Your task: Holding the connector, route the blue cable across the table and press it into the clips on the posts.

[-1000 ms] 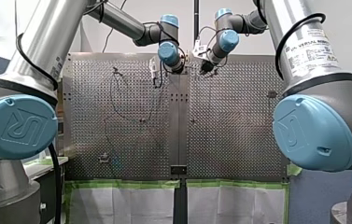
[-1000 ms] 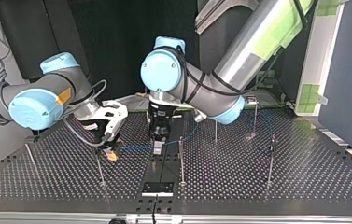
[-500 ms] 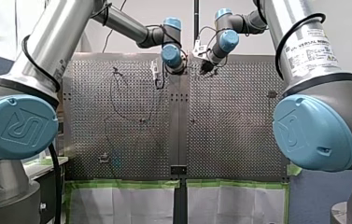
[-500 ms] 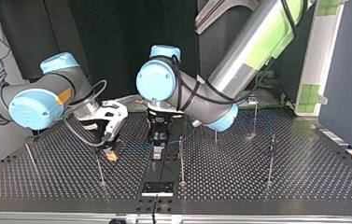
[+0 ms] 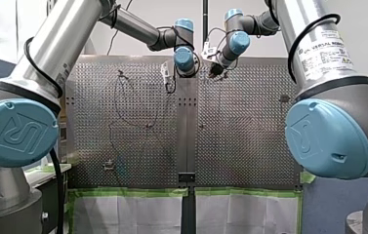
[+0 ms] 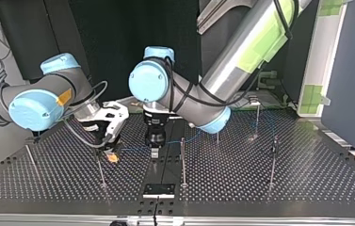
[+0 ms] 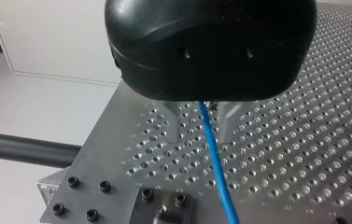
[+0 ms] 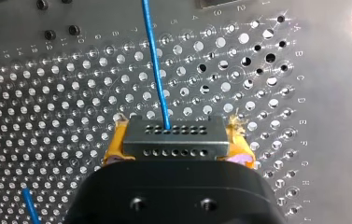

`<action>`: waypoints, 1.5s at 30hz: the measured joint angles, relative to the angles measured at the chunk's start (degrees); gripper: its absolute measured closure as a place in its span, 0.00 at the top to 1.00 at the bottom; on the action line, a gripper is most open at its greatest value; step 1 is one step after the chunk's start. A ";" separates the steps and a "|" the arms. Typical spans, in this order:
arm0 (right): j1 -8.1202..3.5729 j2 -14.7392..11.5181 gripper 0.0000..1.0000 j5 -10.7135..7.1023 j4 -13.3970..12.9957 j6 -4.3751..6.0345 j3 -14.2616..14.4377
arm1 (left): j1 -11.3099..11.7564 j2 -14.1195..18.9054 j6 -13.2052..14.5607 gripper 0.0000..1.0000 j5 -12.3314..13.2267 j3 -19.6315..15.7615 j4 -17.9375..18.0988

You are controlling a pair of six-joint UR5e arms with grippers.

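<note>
Toward the far edge of the table point(image 6: 307, 179) in the top view, our right claw point(image 8: 176, 140) grips the connector point(image 8: 197, 140), and our left claw point(image 7: 201, 135), spread around the cable point(image 7: 215, 172) between two posts point(image 6: 182, 160), has slid nearer to it.

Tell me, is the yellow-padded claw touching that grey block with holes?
Touching. In the right wrist view, the yellow pads of my right gripper press against both ends of the connector.

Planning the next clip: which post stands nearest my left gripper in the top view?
The post just right of my left gripper in that view; others stand farther.
</note>
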 joint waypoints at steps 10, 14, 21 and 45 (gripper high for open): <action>0.00 0.01 0.00 0.06 0.00 -0.17 0.01 | -0.79 -0.02 -0.29 0.02 -0.11 0.01 -0.15; 0.16 0.03 0.00 0.04 0.05 -0.19 0.04 | -1.16 -0.02 -0.87 0.02 -0.60 -0.29 -0.40; 0.88 0.06 0.00 0.06 0.02 -0.29 1.24 | -1.85 -0.02 -1.12 0.02 -2.95 -2.82 0.69; 0.82 -1.95 0.00 0.08 -0.35 -1.86 11.19 | -1.88 -0.02 -4.77 0.02 -3.17 -15.17 12.89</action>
